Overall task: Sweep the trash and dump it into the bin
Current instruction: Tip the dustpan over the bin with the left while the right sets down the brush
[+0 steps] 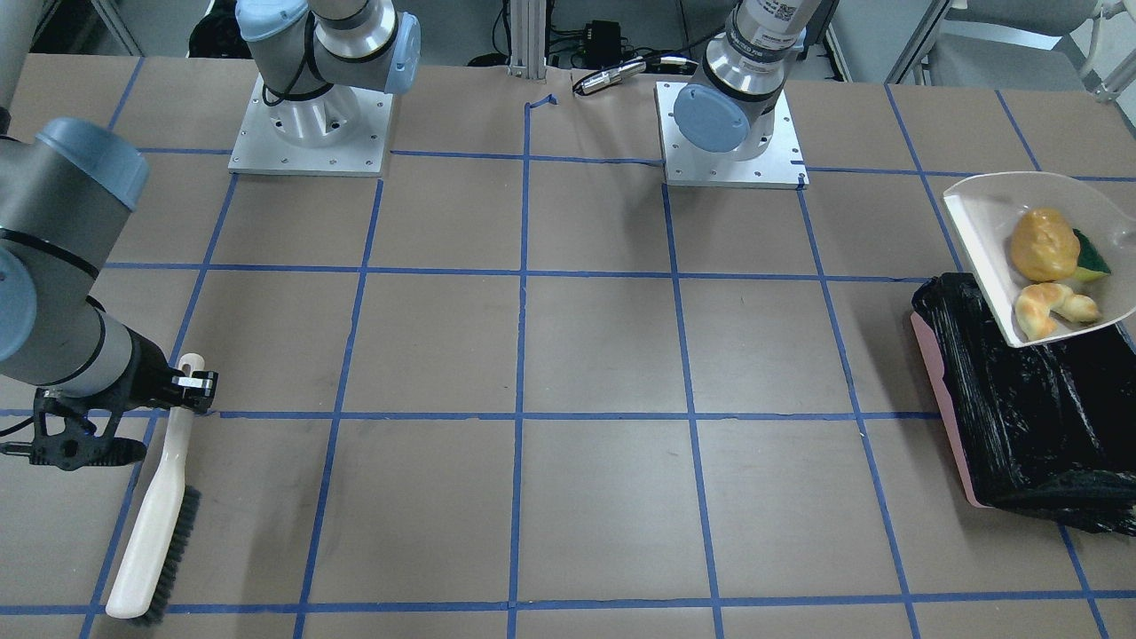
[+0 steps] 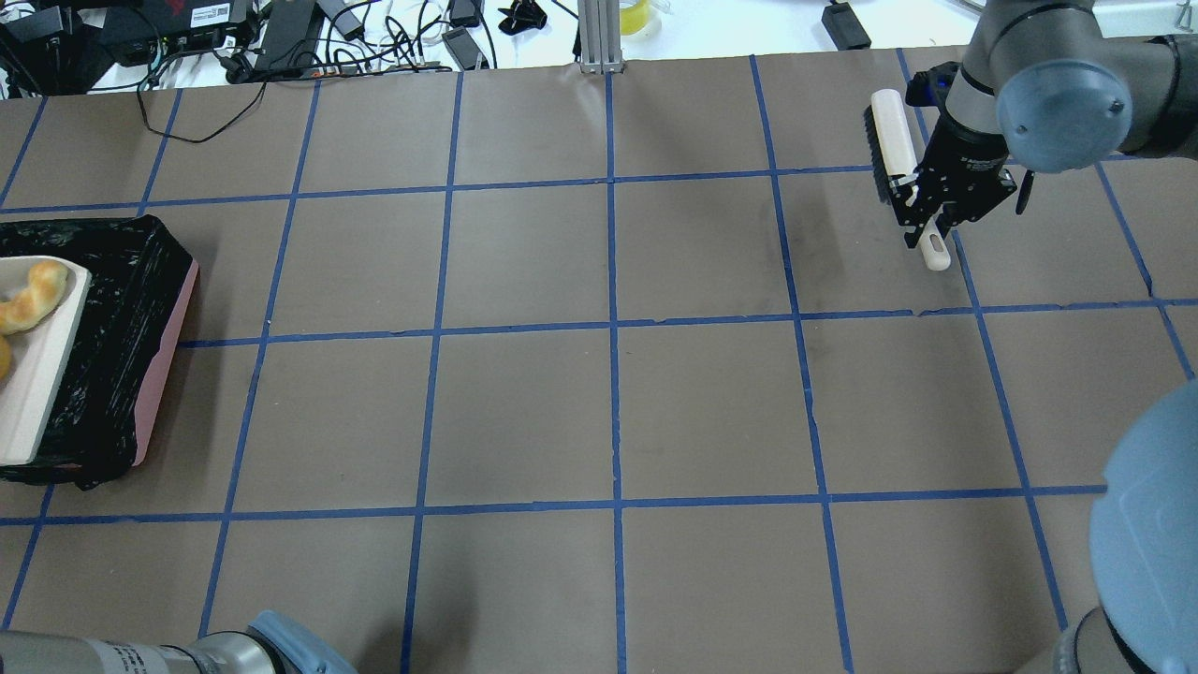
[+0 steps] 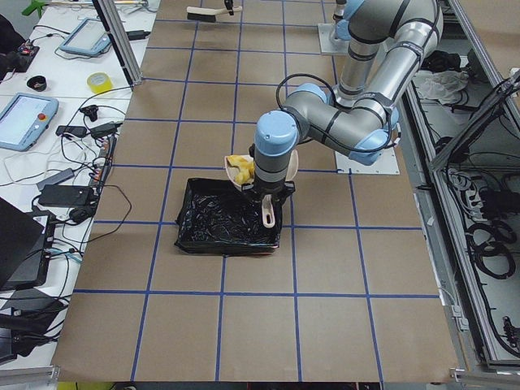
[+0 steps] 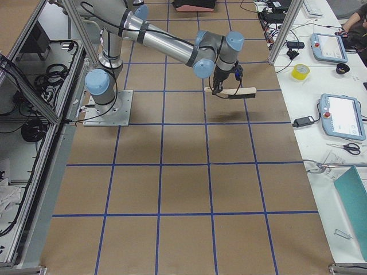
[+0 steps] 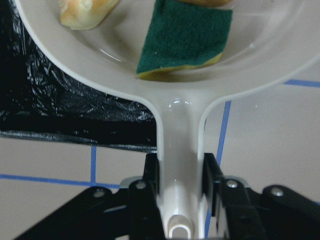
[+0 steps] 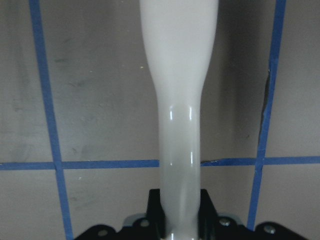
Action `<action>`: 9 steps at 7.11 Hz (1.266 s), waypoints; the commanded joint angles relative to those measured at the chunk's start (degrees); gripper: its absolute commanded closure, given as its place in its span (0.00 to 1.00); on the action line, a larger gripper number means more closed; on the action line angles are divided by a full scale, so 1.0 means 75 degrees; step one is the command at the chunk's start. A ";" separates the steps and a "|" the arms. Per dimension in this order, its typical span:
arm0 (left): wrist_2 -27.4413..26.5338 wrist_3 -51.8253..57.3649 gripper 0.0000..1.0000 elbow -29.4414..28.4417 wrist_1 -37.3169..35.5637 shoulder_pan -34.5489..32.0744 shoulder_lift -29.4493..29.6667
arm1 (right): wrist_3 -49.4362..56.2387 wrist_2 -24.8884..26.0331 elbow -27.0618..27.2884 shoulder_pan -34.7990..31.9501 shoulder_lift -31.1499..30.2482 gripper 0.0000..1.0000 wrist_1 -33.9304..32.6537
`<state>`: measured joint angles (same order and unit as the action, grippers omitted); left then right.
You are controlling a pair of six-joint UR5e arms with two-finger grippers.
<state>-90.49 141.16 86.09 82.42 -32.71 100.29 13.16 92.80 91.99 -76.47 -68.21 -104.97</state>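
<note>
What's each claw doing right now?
Left claw: shut on the dustpan handle.
Right claw: shut on the brush handle.

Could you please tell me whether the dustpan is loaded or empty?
Loaded: the lump, sponge and croissant lie in the dustpan, held over the bin by the left tool.

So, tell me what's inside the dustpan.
Three items: a yellow-orange lump, a croissant-like piece, and a green-and-yellow sponge, partly covered by the lump. The dustpan floor beneath them is hidden.
</note>
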 commanded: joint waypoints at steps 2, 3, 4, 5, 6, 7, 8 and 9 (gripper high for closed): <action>-0.1427 -0.0574 1.00 -0.0159 -0.1153 0.0026 0.0467 | 0.0859 0.0187 0.0414 0.0691 0.0059 1.00 -0.0067; -0.1737 -0.0540 1.00 -0.0124 -0.1494 -0.0032 0.0537 | 0.0882 0.0455 0.0415 0.0715 0.0059 1.00 -0.0055; -0.1983 -0.0436 1.00 -0.0089 -0.1788 -0.0067 0.0666 | 0.0882 0.0470 0.0473 0.0715 0.0071 1.00 -0.0078; -0.2380 -0.0435 1.00 -0.0100 -0.2034 -0.0172 0.0713 | 0.0871 0.0470 0.0531 0.0727 0.0094 1.00 -0.0218; -0.2999 -0.0411 1.00 -0.0100 -0.2350 -0.0579 0.0714 | 0.0871 0.0621 0.0532 0.0727 0.0245 1.00 -0.0381; -0.3829 -0.0411 1.00 -0.0077 -0.2608 -0.1059 0.0795 | 0.0836 0.0634 0.0532 0.0727 0.0282 1.00 -0.0372; -0.4348 -0.0411 1.00 -0.0053 -0.3145 -0.1284 0.1016 | 0.0812 0.0622 0.0544 0.0727 0.0282 1.00 -0.0360; -0.4782 -0.0237 1.00 -0.0065 -0.3603 -0.1461 0.1262 | 0.0847 0.0611 0.0532 0.0727 0.0294 1.00 -0.0348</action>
<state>-121.81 138.40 85.59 59.56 -41.63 107.78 19.40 97.42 96.00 -71.02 -66.14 -107.62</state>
